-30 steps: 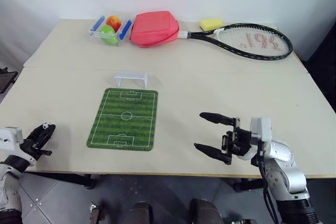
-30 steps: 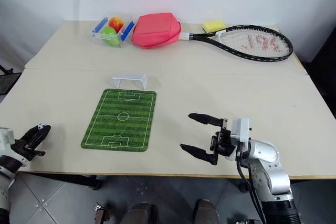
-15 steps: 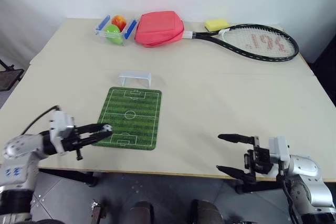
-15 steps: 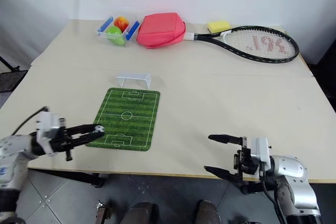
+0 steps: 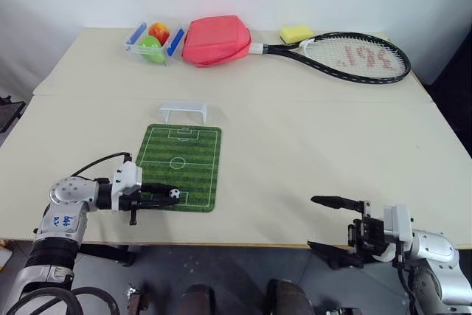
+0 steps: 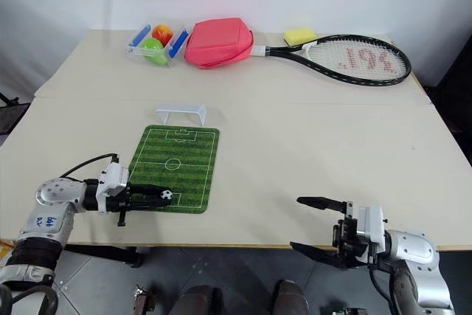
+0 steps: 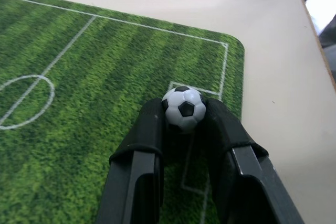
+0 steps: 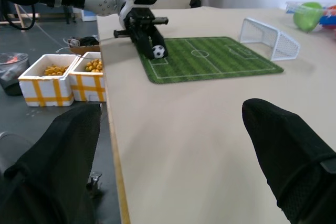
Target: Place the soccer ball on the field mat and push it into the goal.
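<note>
The soccer ball (image 7: 182, 107), tiny and white with black patches, is pinched between the tips of my left gripper (image 5: 171, 195), which is shut on it. The ball hangs low over the near end of the field mat (image 5: 181, 164), by the near penalty box; I cannot tell whether it touches the grass. Just past the mat's far end stands the white goal (image 5: 184, 111), its mouth facing the mat. My right gripper (image 5: 312, 222) is open and holds nothing. It sits at the table's front edge, well right of the mat, pointing toward the left arm.
Along the far edge lie a clear blue-handled tub (image 5: 154, 40) with green and orange-red balls, a pink bag (image 5: 216, 39), a yellow sponge (image 5: 296, 34) and a tennis racket (image 5: 354, 57). Boxes (image 8: 63, 77) stand on the floor beyond the table's left side.
My left gripper has swung in from the table's left edge to the right, carrying the ball over the mat's near end. The right gripper has drawn back and down toward the front edge.
</note>
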`<state>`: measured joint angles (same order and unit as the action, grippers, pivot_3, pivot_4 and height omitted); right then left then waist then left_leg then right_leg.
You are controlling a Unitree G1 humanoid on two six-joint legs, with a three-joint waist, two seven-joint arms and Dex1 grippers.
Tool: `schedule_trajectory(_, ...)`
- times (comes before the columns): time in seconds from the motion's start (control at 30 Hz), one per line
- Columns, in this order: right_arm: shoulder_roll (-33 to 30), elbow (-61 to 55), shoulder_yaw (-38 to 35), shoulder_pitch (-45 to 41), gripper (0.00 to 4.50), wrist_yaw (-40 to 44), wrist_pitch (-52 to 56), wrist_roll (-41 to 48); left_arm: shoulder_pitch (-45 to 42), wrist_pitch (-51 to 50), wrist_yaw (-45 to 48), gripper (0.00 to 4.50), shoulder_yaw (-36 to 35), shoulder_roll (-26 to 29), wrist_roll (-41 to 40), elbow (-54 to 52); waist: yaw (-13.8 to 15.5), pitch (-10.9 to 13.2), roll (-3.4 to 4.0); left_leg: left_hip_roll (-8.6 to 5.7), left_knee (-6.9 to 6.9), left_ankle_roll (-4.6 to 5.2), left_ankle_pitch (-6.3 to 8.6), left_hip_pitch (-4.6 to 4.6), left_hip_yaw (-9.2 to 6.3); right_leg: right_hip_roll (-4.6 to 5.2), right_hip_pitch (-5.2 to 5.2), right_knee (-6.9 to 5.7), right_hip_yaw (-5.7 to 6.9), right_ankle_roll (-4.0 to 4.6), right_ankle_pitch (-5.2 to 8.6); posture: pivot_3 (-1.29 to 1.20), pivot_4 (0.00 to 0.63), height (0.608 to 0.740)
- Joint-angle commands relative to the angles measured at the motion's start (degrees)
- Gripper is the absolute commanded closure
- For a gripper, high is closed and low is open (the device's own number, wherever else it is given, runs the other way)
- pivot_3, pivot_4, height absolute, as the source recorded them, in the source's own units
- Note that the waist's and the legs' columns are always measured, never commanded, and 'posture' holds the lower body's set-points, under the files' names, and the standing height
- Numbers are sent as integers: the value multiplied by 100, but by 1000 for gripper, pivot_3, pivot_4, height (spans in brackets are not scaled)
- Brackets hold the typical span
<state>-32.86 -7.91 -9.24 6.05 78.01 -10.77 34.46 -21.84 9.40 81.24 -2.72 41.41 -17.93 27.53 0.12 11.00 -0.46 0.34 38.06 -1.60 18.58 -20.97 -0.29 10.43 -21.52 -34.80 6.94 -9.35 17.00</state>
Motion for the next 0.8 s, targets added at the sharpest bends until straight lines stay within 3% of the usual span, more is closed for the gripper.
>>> schedule_trajectory(0.03,36,-270,54,-8,0,-179,56,18,-58,-68,53,3326,-68,68,-59,-14,3,0,0,0,0,0,0,0,0,0,0,0,0,0,0,0,150,740)
schedule_trajectory(0.23,51,-329,235,-239,0,-394,208,-17,-45,97,-24,1572,-182,48,-86,-93,3,0,0,0,0,0,0,0,0,0,0,-1,0,0,0,0,150,740)
schedule_trajectory(0.8,51,-516,525,-599,0,-641,652,25,481,24,-5,1572,-633,253,-479,-829,-2,0,0,2,1,0,0,-1,-1,0,-1,-1,0,1,0,0,150,740)
